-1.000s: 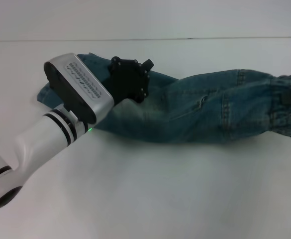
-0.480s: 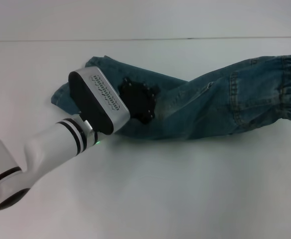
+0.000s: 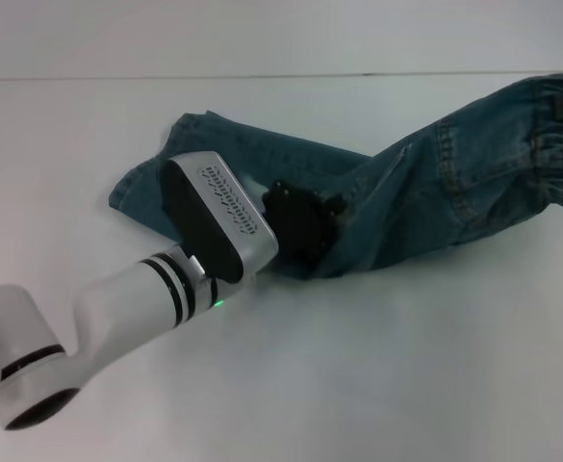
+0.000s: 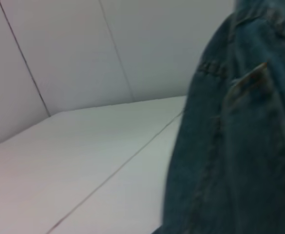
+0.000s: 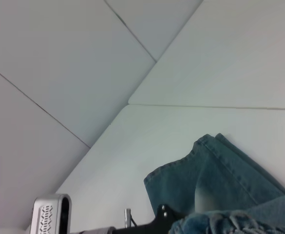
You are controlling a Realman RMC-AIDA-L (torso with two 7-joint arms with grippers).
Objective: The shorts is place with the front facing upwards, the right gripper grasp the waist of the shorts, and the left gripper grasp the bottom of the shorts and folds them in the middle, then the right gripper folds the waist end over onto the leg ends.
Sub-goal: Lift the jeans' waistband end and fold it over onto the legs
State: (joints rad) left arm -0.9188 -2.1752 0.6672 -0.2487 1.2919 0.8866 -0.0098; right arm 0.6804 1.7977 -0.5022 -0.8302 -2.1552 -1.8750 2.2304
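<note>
Shorts (image 3: 425,207): blue-green washed denim, gathered waistband lifted off white table (image 3: 358,385), leg ends spread flat behind left gripper (image 3: 305,231). Left gripper: pressed into mid-fabric; finger state cannot be told.

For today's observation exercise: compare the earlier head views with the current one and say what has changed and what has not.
The left gripper has moved with the shorts rightward and toward the robot. The waistband has risen toward the upper right edge, so the denim now slopes. The leg ends stay on the white table.
</note>
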